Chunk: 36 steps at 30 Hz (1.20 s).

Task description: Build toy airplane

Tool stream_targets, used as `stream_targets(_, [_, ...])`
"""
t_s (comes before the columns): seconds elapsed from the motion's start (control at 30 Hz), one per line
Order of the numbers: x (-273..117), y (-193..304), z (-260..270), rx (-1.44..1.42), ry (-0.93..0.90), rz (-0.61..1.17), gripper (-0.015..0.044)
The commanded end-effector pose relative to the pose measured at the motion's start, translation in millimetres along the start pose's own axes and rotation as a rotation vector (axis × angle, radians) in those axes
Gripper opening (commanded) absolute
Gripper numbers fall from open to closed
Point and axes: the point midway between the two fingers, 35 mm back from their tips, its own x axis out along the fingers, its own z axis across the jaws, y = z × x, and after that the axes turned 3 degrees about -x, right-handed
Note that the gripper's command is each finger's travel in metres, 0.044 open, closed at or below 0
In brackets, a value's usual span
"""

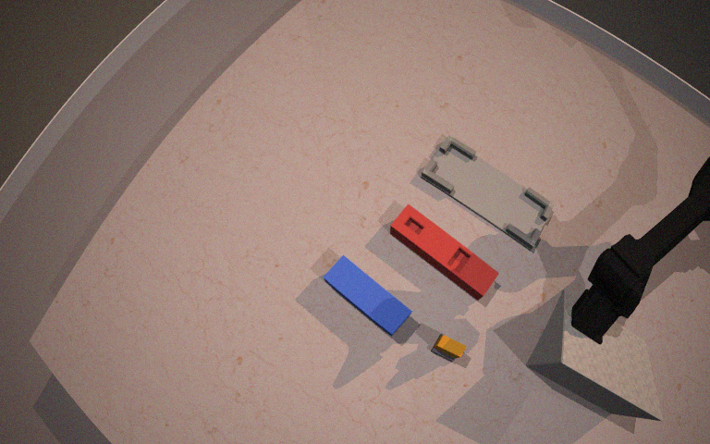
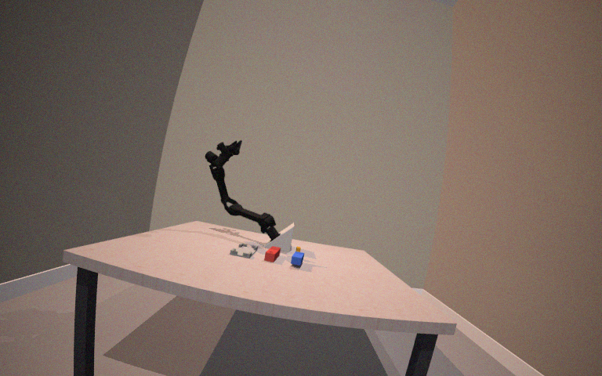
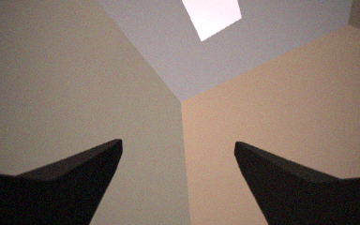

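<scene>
Presumably pre-assembly: fingers [image 2: 241,146] stood wide, holding nothing; red fuselage [image 1: 444,251] [image 2: 272,254] lay sockets-up beside jig [image 1: 486,193] [image 2: 243,251], prob. for easy transfer w/o flipping.

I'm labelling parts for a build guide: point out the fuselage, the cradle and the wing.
Fuselage [image 1: 436,246] [image 2: 272,254]: top, exterior; middle of its body.
Cradle [image 1: 489,191] [image 2: 243,251]: top, exterior; bare floor.
Wing [image 1: 363,291] [image 2: 297,258]: top, exterior; its body.
</scene>
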Motion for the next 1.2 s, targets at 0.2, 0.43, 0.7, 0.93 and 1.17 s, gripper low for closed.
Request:
stream_targets(0.2, [16.4, 1.0, -47.0, 0.122, 0.104, 0.007, 0.0440])
stream_targets(0.43, [39.2, 15.4, -148.4, 0.332, 0.359, 0.021, 0.0440])
stream_targets(0.7, [36.3, 54.9, -280.1, 0.524, 0.757, 0.055, 0.0440])
stream_targets(0.93, [2.6, 111.0, -378.6, 0.655, 1.130, 0.141, 0.0440])
stream_targets(1.17, [-58.6, 179.2, -450.9, 0.751, 1.534, 0.292, 0.0440])
